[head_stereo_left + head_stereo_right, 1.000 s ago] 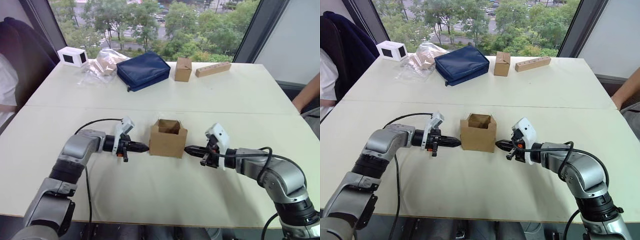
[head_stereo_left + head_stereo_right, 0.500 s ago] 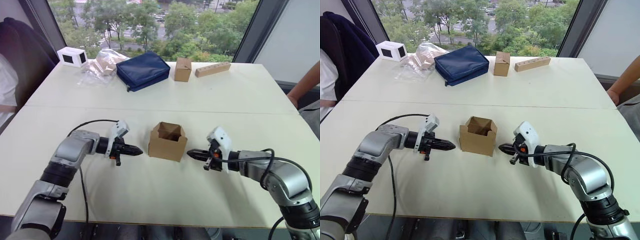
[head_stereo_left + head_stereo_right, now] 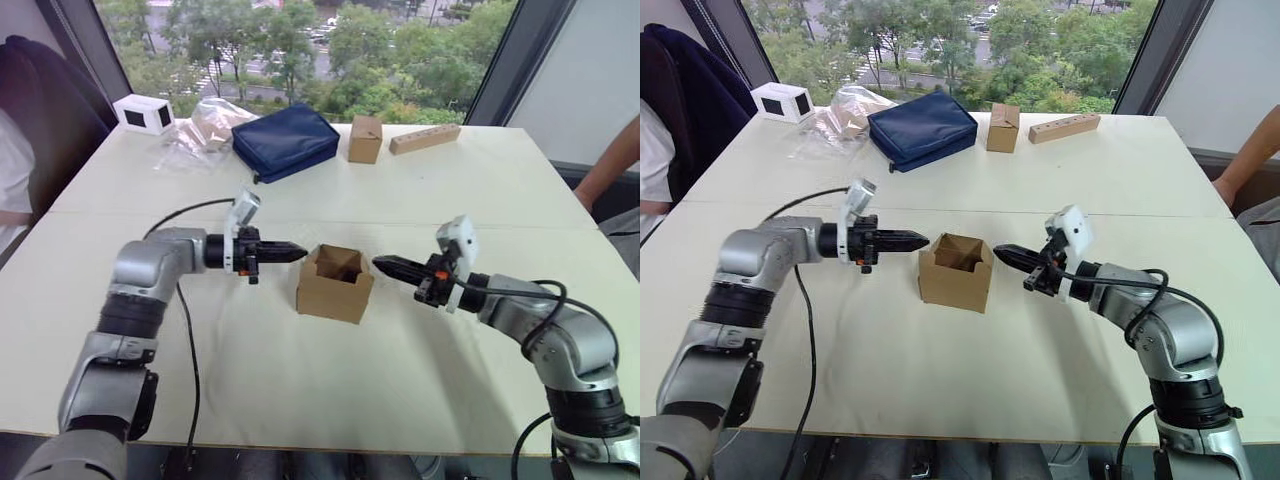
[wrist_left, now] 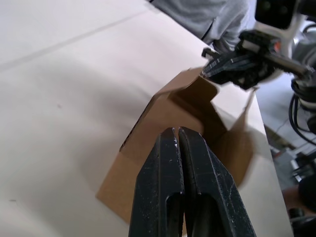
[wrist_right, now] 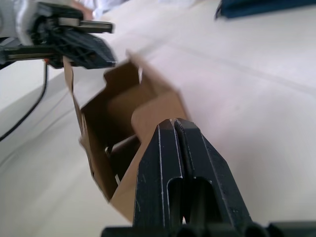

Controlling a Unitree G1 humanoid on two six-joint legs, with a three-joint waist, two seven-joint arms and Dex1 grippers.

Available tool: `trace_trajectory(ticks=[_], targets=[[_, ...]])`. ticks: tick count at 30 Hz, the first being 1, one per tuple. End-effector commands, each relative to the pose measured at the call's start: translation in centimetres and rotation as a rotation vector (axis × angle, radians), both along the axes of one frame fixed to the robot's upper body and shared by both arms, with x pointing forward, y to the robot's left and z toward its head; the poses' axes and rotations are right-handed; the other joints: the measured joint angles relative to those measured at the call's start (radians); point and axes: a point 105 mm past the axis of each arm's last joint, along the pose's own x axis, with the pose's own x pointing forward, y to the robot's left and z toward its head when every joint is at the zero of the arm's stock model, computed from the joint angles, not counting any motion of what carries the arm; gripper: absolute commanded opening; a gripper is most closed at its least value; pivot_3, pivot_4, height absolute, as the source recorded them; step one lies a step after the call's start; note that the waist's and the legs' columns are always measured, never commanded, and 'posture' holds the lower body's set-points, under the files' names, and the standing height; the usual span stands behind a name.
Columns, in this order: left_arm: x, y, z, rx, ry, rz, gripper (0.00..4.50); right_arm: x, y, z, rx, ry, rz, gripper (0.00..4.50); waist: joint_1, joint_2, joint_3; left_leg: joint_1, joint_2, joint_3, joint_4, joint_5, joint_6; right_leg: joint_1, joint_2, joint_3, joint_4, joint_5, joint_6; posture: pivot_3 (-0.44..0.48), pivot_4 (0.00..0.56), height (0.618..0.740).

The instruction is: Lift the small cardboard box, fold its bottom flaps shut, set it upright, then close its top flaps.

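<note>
Head views: both arms have risen since a second ago; the left gripper (image 3: 297, 251) and right gripper (image 3: 382, 264), each clenched on nothing, now hover level with the open top of the small cardboard box (image 3: 335, 283), still flanking its sides. Beyond the box lie a navy pouch (image 3: 286, 140) and a narrower brown box (image 3: 366, 138).

Wrist views: the black fingers (image 4: 170, 163) are pressed together beside the raised flaps, the other claw opposite.

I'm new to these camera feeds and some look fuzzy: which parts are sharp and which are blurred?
Left wrist view: the left tool is crisp, while the small cardboard box is soft and the right tool beyond it blurred. Right wrist view: the right tool is sharp, the box hazy. Left eye view: evenly sharp in daylight, with a soft shadow beside the box.
</note>
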Motion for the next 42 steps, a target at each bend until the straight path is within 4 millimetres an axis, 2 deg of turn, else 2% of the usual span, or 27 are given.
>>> trace_trajectory(ticks=[1, 5, 9, 14, 17, 22, 26, 28, 30, 36, 39, 42], targets=[[0.4, -0.8, -1.3, 0.047, -0.012, -0.011, 0.07, 0.1, 0.6, -0.4, 0.02, -0.009, 0.021, 0.0, 0.0, 0.0, 0.0, 0.0, 0.0, 0.0, 0.0, 0.0, -0.001, 0.0, 0.0, 0.0, 0.0, 0.0, 0.0, 0.0, 0.15, 0.74], [0.6, -1.1, -3.2, 0.087, 0.013, -0.013, 0.07, 0.3, 1.1, -2.0, -0.007, 0.02, 0.031, 0.0, 0.004, 0.001, -0.001, 0.0, 0.0, 0.0, 0.0, 0.002, -0.003, 0.0, 0.0, 0.0, 0.0, 0.0, 0.0, 0.0, 0.15, 0.74], [0.4, -1.2, -3.4, 0.105, 0.007, -0.039, 0.07, 0.4, 0.9, -3.5, -0.072, 0.036, 0.027, 0.0, 0.003, 0.001, -0.003, 0.003, -0.001, 0.0, 0.0, 0.001, -0.003, 0.004, 0.0, 0.0, 0.0, 0.0, 0.0, 0.0, 0.15, 0.74], [0.2, -1.1, -3.3, 0.112, 0.006, -0.043, 0.07, 0.4, 0.9, -3.5, -0.063, 0.035, 0.02, 0.0, 0.002, 0.001, -0.003, 0.018, 0.0, 0.0, -0.002, -0.003, 0.005, 0.019, 0.0, 0.0, -0.004, 0.0, 0.0, 0.0, 0.15, 0.74], [-0.1, -0.8, -3.4, 0.117, 0.012, -0.049, 0.07, 0.3, 0.9, -3.3, -0.059, 0.031, 0.021, 0.0, 0.002, 0.001, -0.003, 0.018, 0.0, 0.0, -0.002, -0.003, 0.005, 0.019, 0.0, 0.0, -0.004, 0.0, 0.0, 0.0, 0.15, 0.74], [0.1, 0.0, -1.7, 0.064, -0.003, -0.017, 0.07, 0.4, 1.0, -0.3, 0.03, -0.042, 0.018, 0.0, 0.0, 0.001, -0.003, 0.018, 0.001, 0.0, -0.002, -0.003, 0.005, 0.019, 0.0, 0.0, -0.004, 0.0, 0.0, 0.0, 0.15, 0.74], [0.5, 0.8, 2.2, -0.059, -0.027, 0.023, 0.07, -0.4, 0.8, 4.5, 0.176, -0.121, 0.02, 0.0, -0.001, 0.001, -0.003, 0.016, 0.001, 0.0, -0.002, -0.003, 0.005, 0.016, -0.001, 0.0, -0.003, 0.0, 0.0, 0.0, 0.15, 0.74], [0.6, 1.1, 3.0, -0.082, -0.03, 0.032, 0.07, -1.3, 0.8, 5.7, 0.204, -0.137, 0.033, 0.0, 0.0, 0.001, -0.003, 0.015, 0.001, 0.0, -0.002, -0.003, 0.005, 0.016, -0.002, 0.0, -0.003, 0.0, 0.0, 0.0, 0.15, 0.74], [0.8, 1.4, 3.2, -0.082, -0.027, 0.037, 0.07, -2.4, 1.0, 6.0, 0.205, -0.136, 0.06, 0.0, 0.003, 0.001, -0.003, 0.015, 0.001, -0.001, -0.002, -0.003, 0.005, 0.016, -0.003, 0.0, -0.003, 0.0, 0.0, 0.0, 0.15, 0.74], [3.1, 1.5, 1.8, -0.042, -0.02, 0.099, 0.07, -6.1, 3.1, 4.5, 0.122, -0.085, 0.208, 0.0, 0.002, 0.001, -0.003, 0.015, 0.0, 0.0, -0.002, -0.004, 0.005, 0.017, -0.003, 0.0, -0.004, 0.0, 0.0, 0.0, 0.15, 0.74], [4.6, 0.4, 0.5, -0.024, -0.015, 0.117, 0.07, -6.2, 4.2, 2.9, 0.07, -0.048, 0.238, 0.0, 0.003, 0.001, -0.002, 0.016, 0.0, 0.0, -0.002, -0.004, 0.005, 0.017, -0.002, 0.0, -0.005, 0.0, 0.0, 0.0, 0.15, 0.74], [5.4, -1.7, -0.5, -0.013, -0.014, 0.105, 0.07, -5.4, 5.2, 1.1, 0.023, -0.019, 0.244, 0.0, 0.004, 0.0, -0.002, 0.015, -0.001, 0.0, -0.002, -0.004, 0.006, 0.016, -0.001, -0.001, -0.005, 0.0, 0.0, 0.0, 0.15, 0.74]])
